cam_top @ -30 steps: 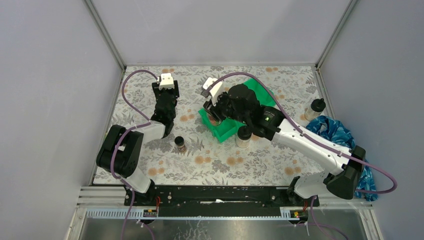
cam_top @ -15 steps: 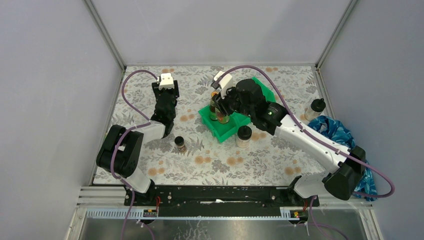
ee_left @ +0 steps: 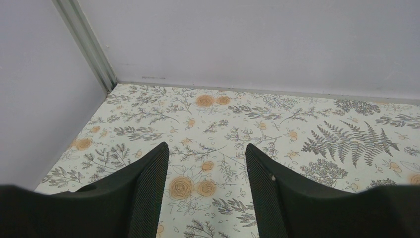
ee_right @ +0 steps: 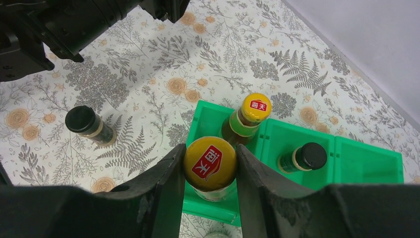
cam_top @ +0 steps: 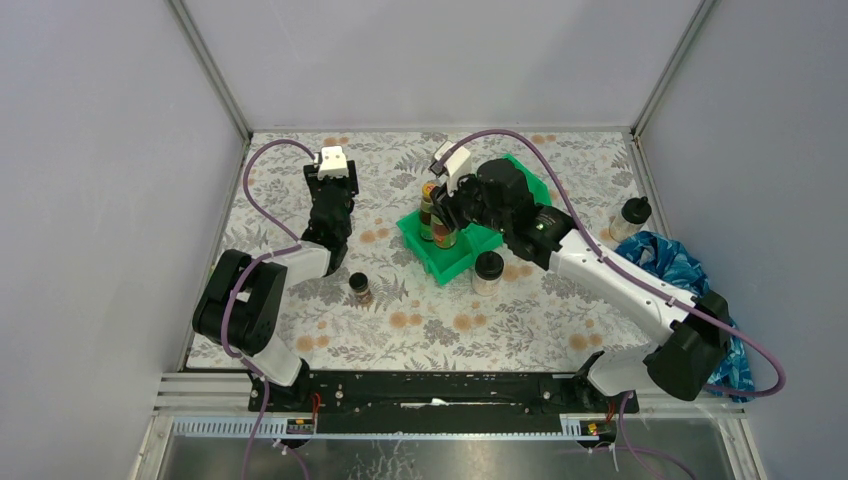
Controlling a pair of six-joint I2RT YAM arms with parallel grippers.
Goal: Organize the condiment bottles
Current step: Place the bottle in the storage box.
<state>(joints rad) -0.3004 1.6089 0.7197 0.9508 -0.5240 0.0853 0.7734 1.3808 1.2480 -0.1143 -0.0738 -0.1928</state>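
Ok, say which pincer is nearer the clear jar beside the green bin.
Right. The right pincer grips a yellow-capped bottle at the bin just behind the jar; left pincer hovers far left.

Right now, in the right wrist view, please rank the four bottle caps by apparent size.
Gripped yellow cap (nearest camera)
Second yellow cap, black cap in green plastic bin, loose black cap on table: roughly alike

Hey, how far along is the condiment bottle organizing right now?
Done: one yellow-capped bottle and one black-capped jar stand in the green bin. In hand: the right jaws grip a second yellow-capped bottle at the bin. Left: a short dark jar and two clear jars on the table.
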